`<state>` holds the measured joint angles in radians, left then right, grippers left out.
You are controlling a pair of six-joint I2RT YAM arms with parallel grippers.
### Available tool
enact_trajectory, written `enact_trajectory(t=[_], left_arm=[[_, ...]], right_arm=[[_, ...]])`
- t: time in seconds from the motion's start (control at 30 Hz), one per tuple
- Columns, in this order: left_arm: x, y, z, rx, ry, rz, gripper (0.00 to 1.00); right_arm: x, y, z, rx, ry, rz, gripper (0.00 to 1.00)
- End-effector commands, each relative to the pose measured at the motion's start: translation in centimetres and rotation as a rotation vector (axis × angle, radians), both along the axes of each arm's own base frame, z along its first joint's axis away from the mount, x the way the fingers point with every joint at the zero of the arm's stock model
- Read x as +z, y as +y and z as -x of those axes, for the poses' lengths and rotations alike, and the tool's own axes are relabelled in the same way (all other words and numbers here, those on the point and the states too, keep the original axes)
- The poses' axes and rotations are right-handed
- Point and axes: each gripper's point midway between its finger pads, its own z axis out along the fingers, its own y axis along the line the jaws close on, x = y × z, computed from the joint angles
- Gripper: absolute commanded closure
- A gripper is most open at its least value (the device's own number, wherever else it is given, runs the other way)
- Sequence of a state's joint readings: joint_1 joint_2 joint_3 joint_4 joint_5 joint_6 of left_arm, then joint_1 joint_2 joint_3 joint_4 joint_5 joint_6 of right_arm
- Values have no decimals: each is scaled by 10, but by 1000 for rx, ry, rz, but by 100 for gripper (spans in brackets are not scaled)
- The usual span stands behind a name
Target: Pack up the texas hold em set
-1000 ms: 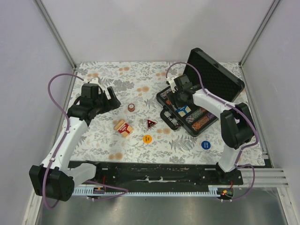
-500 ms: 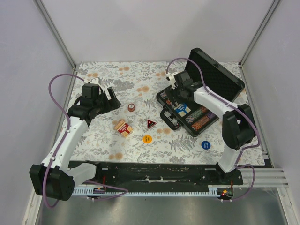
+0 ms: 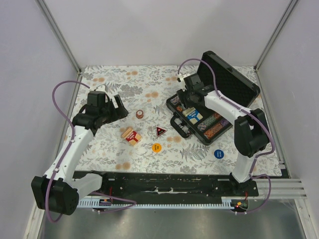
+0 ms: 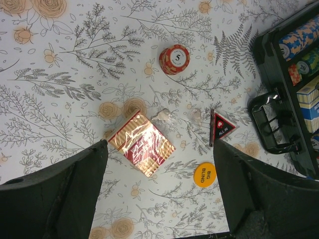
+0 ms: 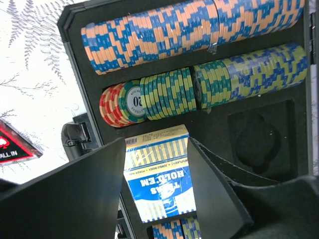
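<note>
Your black case [image 3: 232, 82] lies open on the right of the counter [image 3: 149, 79]. The blue deck [image 5: 159, 179] sits inside it. The right claw [image 5: 157, 144] is part open above the deck and isn't holding it. Lift now and the deck stays in the case. The left claw [image 4: 160, 147] is wide open and empty over the red deck [image 4: 141, 144]. Only the top view shows the blue disc [image 3: 218, 154].

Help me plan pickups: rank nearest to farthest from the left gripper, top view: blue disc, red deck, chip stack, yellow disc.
1. chip stack, just right of the left gripper
2. red deck, lower in view
3. yellow disc, mid-table
4. blue disc, far right
</note>
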<state>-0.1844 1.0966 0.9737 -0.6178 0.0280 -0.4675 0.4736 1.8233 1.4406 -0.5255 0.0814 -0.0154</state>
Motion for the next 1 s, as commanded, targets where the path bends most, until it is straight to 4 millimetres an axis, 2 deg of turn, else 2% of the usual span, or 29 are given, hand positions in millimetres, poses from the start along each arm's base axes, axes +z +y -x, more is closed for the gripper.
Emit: enact_trajectory(t=[0.0,0.23,0.33,0.43,0.53,0.6,0.63,0.73,0.8,0.97], left_arm=[[8,0,-4,20,-43,24,9],[4,-2,-5,19,-38,34,9],[3,-3,-5,19,-35,40,9],[2,-4,-5,16,-30,46,9],[6,-5,-5,15,-39,54,9],[9,-5,-4,14,-45,57,9],[13,-4,-2,16,-53,58,9],[20,-1,3,30,-65,51,9],[23,2,9,38,-71,48,9],[37,17,28,92,-97,16,9]], right_arm=[[-16,-6,-4,-95,3,-5,41],[-49,-27,24,-167,96,62,46],[-55,-32,30,-186,116,79,46],[-44,-26,25,-189,98,47,46],[-14,-14,10,-192,43,3,40],[11,-2,3,-181,-3,-32,30],[33,8,-1,-164,-49,-52,21],[59,36,5,-75,-99,-67,16],[65,60,16,-1,-105,-67,14],[65,142,64,223,-99,-98,10]])
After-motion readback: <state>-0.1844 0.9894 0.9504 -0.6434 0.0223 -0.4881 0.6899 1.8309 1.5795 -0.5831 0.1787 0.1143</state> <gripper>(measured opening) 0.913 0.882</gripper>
